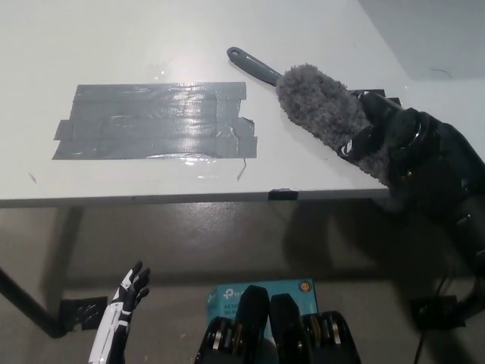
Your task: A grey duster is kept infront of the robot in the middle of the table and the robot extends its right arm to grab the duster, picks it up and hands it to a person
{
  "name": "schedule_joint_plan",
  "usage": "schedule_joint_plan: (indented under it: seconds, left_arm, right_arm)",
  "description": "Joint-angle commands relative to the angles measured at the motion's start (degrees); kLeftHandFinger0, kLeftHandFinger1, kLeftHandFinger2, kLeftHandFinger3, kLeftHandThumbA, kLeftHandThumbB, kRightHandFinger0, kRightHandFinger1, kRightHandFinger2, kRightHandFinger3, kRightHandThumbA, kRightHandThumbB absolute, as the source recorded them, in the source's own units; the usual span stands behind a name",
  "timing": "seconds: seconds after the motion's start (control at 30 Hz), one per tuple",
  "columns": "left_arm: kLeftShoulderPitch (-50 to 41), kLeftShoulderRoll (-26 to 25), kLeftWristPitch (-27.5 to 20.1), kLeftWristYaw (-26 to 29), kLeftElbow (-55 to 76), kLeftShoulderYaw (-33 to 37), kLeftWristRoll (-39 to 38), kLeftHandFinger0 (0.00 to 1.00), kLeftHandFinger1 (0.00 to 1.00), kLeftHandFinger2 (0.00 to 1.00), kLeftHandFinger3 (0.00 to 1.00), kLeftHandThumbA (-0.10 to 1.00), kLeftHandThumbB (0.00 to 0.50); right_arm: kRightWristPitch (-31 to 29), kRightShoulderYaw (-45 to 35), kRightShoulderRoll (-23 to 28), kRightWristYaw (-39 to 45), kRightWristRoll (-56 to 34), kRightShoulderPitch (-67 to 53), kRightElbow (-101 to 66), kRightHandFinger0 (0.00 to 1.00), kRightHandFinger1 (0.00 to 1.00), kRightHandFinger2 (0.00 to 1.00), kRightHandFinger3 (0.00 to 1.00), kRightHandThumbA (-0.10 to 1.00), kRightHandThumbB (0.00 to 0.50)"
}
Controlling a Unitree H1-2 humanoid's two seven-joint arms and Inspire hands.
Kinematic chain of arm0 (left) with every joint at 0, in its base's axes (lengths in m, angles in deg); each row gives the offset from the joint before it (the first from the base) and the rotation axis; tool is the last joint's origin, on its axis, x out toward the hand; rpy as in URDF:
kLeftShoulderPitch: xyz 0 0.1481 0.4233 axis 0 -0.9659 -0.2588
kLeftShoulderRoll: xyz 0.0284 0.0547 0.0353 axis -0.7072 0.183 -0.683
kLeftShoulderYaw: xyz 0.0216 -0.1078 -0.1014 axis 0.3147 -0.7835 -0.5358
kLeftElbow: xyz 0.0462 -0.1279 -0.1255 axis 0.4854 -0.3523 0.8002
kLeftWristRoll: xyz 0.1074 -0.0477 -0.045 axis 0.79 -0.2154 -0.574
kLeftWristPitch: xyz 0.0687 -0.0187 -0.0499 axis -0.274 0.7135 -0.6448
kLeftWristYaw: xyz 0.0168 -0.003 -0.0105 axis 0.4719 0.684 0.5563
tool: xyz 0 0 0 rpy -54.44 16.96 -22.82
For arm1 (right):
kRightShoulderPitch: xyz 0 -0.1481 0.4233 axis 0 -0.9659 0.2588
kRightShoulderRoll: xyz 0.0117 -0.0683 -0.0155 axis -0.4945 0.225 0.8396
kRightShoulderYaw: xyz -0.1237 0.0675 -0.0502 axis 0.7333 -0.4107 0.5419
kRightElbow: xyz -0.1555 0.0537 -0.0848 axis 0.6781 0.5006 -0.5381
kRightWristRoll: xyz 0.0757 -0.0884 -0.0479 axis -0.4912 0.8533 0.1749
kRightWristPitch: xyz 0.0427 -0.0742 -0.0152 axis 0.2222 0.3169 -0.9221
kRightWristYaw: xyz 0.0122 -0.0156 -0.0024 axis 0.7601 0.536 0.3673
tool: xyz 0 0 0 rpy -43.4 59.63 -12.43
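The grey duster (322, 110) lies on the white table (151, 45), to the right of a broad patch of grey tape (155, 120) stuck flat on the tabletop. Its dark handle (254, 66) points up and to the left, ending just above the tape patch's top right corner, while its fluffy head runs down and to the right, away from the tape and toward the table's front edge. The black right hand (386, 140) sits over the lower end of that fluffy head, well to the right of the tape, with its dark fingers (362, 144) curled around the fibres so that the fluff shows on both sides of them; it appears closed on the duster head, though whether the duster is lifted off the table or resting on it cannot be told from this view. The black arm behind the hand runs off toward the lower right, past the table's front edge. The white left hand (130, 290) rests low, below the table's front edge and under the tape patch's left half, above the bare floor, with its fingers spread apart and nothing in it. A teal box (261, 292) lies on the floor below the table edge, down and to the right of the tape.
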Motion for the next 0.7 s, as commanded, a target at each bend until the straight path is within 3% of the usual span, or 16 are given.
schedule_joint_plan:
  seconds: [0.0,0.03,0.07,0.1,0.13,0.2,0.23,0.3,0.33,0.37,0.43,0.47,0.5,0.53,0.57,0.67]
  left_arm:
    - [0.58,-0.71,-2.08,0.52,1.1,0.35,0.81,1.0,1.0,1.0,1.0,1.0,0.431]
    - [0.64,-0.71,-2.08,0.36,1.13,0.32,0.59,1.0,1.0,1.0,1.0,1.0,0.431]
    - [0.71,-0.68,-2.08,0.27,1.12,0.28,0.45,1.0,1.0,1.0,1.0,1.0,0.432]
    - [0.84,-0.76,-2.08,0.32,1.17,0.37,0.77,1.0,1.0,1.0,1.0,1.0,0.427]
    - [1.04,-0.94,-2.08,0.29,1.13,0.5,1.06,1.0,1.0,1.0,1.0,1.0,0.426]
    - [1.16,-1.02,-2.08,0.29,1.0,0.54,1.09,1.0,1.0,1.0,1.0,1.0,0.427]
    - [1.17,-0.91,-2.08,0.1,0.97,0.45,0.58,1.0,1.0,1.0,1.0,1.0,0.428]
    - [1.25,-0.73,-2.08,0.18,0.97,0.29,0.5,1.0,1.0,1.0,1.0,1.0,0.436]
    - [1.2,-0.65,-2.08,0.2,1.08,0.2,0.53,1.0,1.0,1.0,1.0,1.0,0.424]
    - [1.18,-0.58,-2.08,0.19,1.19,0.17,0.49,1.0,1.0,1.0,1.0,1.0,0.413]
    - [1.21,-0.55,-2.08,0.22,1.16,0.16,0.58,1.0,1.0,1.0,1.0,1.0,0.411]
    - [1.22,-0.53,-2.08,0.35,1.1,0.16,0.7,1.0,1.0,1.0,1.0,1.0,0.411]
    - [1.3,-0.56,-2.08,0.38,0.98,0.16,0.71,1.0,1.0,1.0,1.0,1.0,0.412]
    - [1.46,-0.6,-2.08,0.41,0.79,0.17,0.74,1.0,1.0,1.0,1.0,1.0,0.413]
    - [1.6,-0.62,-2.08,0.41,0.63,0.19,0.75,1.0,1.0,1.0,1.0,1.0,0.413]
    - [1.78,-0.55,-2.08,0.15,0.53,0.2,0.35,1.0,1.0,1.0,1.0,1.0,0.41]
  right_arm:
    - [1.51,0.83,0.27,0.79,1.23,1.96,3.0,0.32,0.43,0.64,1.0,0.22,0.31]
    - [1.29,1.28,0.4,0.76,1.59,1.9,3.33,0.2,0.34,0.56,1.0,0.15,0.302]
    - [0.31,2.57,0.71,-0.49,3.1,1.32,3.65,0.44,0.74,0.88,1.0,-0.08,0.249]
    - [-0.55,2.86,0.86,-2.31,3.78,0.7,4.22,0.4,0.65,0.77,1.0,-0.1,0.238]
    - [-1.42,2.58,1.0,-3.51,3.64,0.26,4.52,0.25,0.45,0.56,1.0,-0.1,0.215]
    - [-1.96,2.15,1.07,-4.26,3.31,-0.04,4.7,0.22,0.46,0.53,1.0,-0.1,0.21]
    - [-2.51,1.88,1.2,-4.46,3.12,-0.29,4.6,0.26,0.51,0.55,1.0,-0.1,0.197]
    - [-3.26,1.02,1.58,-4.49,2.33,-0.85,3.58,0.55,0.79,0.76,0.93,-0.1,0.178]
    - [-3.22,0.52,1.73,-4.41,1.86,-1.12,2.73,0.6,0.83,0.78,0.89,-0.1,0.176]
    - [-3.12,-0.35,1.96,-4.13,1.02,-1.33,1.81,0.6,0.84,0.78,0.74,-0.1,0.18]
    - [-3.19,-1.27,2.04,-4.23,0.47,-1.67,0.89,0.53,0.78,0.74,0.67,-0.1,0.197]
    - [-3.5,-2.27,2.22,-3.99,-0.29,-2.24,-0.75,0.34,0.57,0.53,0.5,-0.1,0.202]
    - [-3.57,-3.3,2.41,-3.29,-1.21,-2.79,-2.57,0.08,0.32,0.36,0.44,-0.1,0.205]
    - [-3.91,-4.34,2.62,-2.33,-2.19,-3.25,-4.13,0.01,0.3,0.4,0.38,-0.1,0.211]
    - [-4.32,-4.92,2.82,-1.68,-2.69,-3.53,-5.02,0.01,0.36,0.5,0.38,-0.1,0.211]
    - [-4.82,-6.69,3.27,0.47,-4.28,-4.48,-7.76,0.04,0.48,0.76,0.46,-0.1,0.227]
